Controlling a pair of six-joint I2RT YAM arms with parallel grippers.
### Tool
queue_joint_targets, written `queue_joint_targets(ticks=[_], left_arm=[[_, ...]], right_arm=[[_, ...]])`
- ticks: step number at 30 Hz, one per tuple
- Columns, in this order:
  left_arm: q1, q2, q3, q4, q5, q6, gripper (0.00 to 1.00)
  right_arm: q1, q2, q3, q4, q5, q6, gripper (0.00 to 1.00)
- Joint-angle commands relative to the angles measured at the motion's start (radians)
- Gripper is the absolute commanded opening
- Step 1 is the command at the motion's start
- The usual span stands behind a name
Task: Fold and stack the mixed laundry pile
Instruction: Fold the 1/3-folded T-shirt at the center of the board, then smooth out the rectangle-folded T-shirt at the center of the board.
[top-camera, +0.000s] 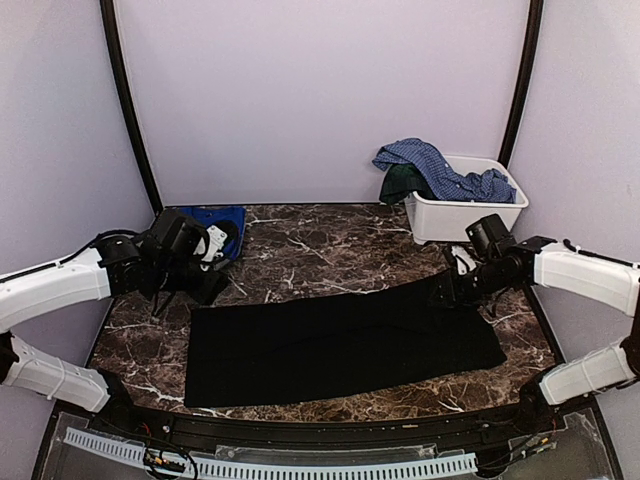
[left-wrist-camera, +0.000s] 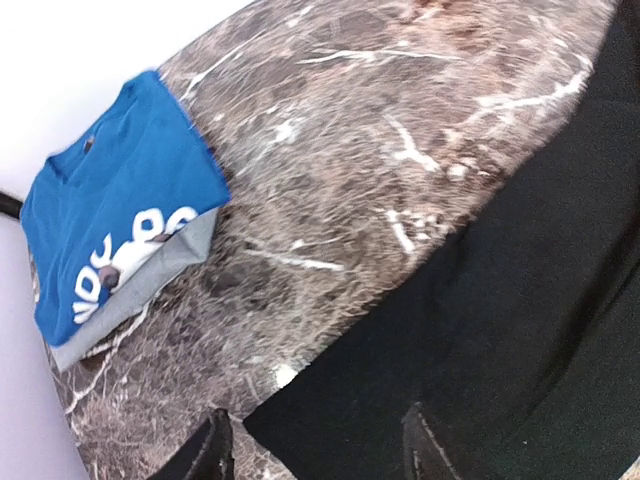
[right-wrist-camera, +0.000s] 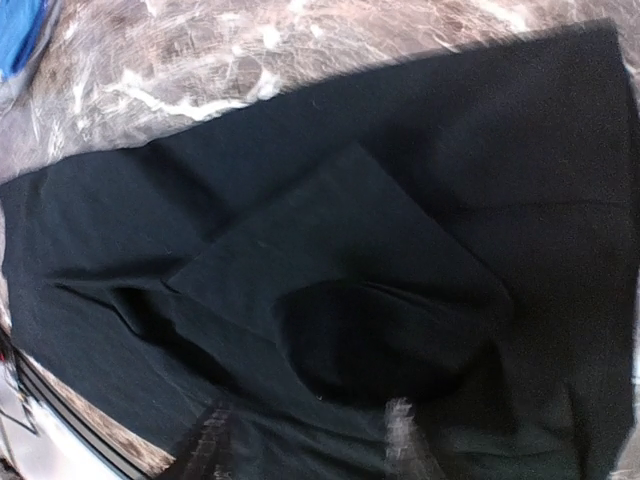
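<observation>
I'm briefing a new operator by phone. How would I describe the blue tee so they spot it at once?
On the marble table, look to the far left corner. The royal-blue tee lies there, folded, with white lettering; its neighbour, the black garment, is large and plain.

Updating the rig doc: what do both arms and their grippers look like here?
The two match. The left arm and right arm have smooth white link shells and black joint housings, with thin black cables looping near the wrists. The left gripper and right gripper are black, each with two slim fingers. No markings are legible.
</observation>
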Motion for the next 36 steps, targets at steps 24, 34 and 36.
queue_joint_targets(ticks=[24, 34, 36], left_arm=[[0.486, 0.905, 0.59, -0.089, 0.373, -0.485, 0.37], [0.559, 0.988, 0.817, -0.138, 0.405, -0.353, 0.4], [0.497, 0.94, 0.804, -0.13, 0.415, -0.306, 0.42]], right_arm=[[-0.001, 0.232, 0.266, 0.041, 0.042, -0.155, 0.83], [-0.046, 0.349, 0.359, 0.016, 0.063, -0.19, 0.77], [-0.075, 0.351, 0.366, 0.01, 0.079, -0.19, 0.77]])
